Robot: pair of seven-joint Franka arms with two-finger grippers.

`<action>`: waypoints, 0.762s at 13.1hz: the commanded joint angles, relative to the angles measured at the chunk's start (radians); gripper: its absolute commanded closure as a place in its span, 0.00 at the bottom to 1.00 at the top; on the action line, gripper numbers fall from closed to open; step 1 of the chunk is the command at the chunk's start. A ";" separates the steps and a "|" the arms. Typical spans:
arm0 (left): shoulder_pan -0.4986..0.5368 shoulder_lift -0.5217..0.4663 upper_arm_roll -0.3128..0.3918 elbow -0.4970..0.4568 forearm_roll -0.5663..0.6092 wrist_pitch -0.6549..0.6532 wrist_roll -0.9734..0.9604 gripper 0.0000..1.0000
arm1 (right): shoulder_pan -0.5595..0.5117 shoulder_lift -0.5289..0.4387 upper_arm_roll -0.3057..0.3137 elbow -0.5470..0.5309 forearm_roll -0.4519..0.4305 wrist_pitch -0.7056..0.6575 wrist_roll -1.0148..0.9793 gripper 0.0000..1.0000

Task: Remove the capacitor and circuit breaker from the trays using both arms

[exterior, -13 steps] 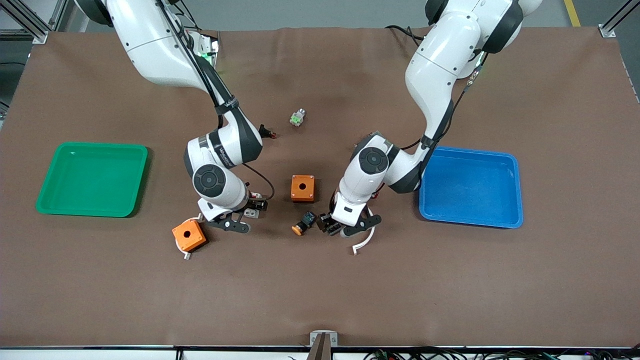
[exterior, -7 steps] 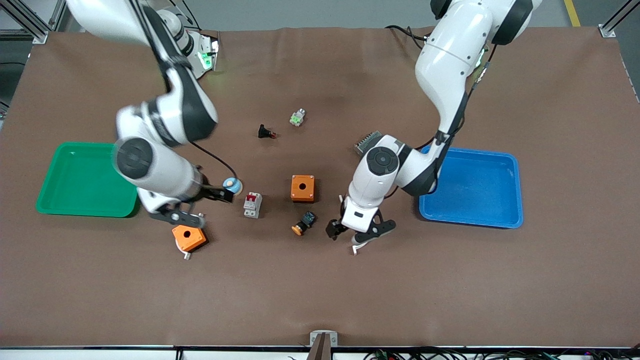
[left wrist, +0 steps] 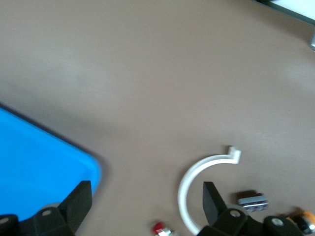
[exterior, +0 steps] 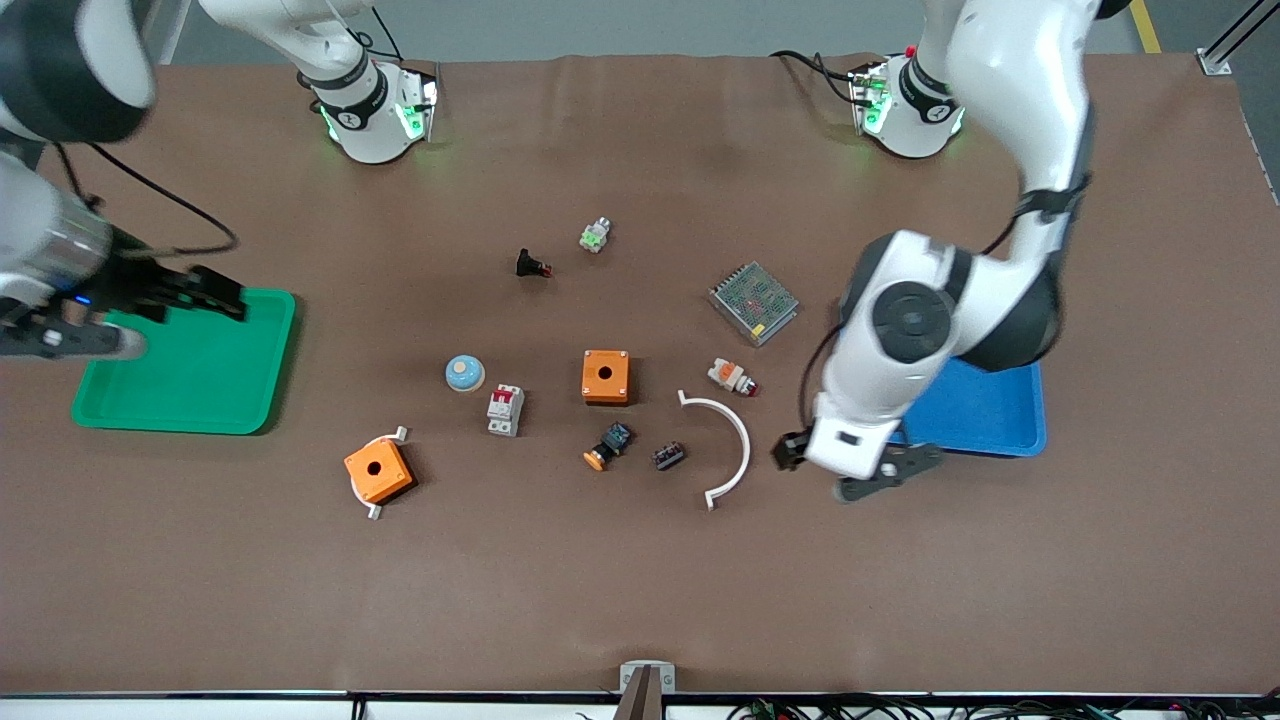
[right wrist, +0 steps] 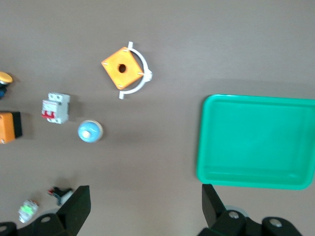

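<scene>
Brown mat bearing capacitor [exterior: 668, 456] and circuit breaker [exterior: 505, 410], both lying outside trays [exterior: 258, 420]; left gripper [exterior: 845, 470] and right gripper [exterior: 150, 310] hovering with jaws spread, holding nothing, each well apart from its part.

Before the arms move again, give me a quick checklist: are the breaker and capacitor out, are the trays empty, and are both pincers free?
1. Circuit breaker on the table, out of the green tray: ok.
2. Capacitor on the table, out of the blue tray: ok.
3. Green tray empty: ok.
4. Blue tray empty: cannot tell, the arm covers part.
5. Left pincer open, holding nothing: ok.
6. Right pincer open, over the green tray: ok.
</scene>
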 commanded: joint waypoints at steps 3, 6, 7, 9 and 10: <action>0.118 -0.163 -0.009 -0.040 0.002 -0.234 0.319 0.00 | -0.081 -0.144 0.017 -0.094 -0.017 -0.034 -0.059 0.00; 0.201 -0.248 -0.008 -0.041 0.002 -0.303 0.528 0.00 | -0.080 -0.245 0.020 -0.202 -0.019 0.027 -0.059 0.00; 0.238 -0.280 -0.009 -0.041 0.002 -0.325 0.589 0.00 | -0.081 -0.243 0.020 -0.200 -0.019 0.029 -0.059 0.00; 0.286 -0.332 -0.012 -0.041 -0.009 -0.366 0.636 0.00 | -0.095 -0.241 0.017 -0.197 -0.019 0.031 -0.059 0.00; 0.301 -0.370 -0.011 -0.057 -0.024 -0.375 0.651 0.00 | -0.104 -0.240 0.017 -0.194 -0.019 0.031 -0.059 0.00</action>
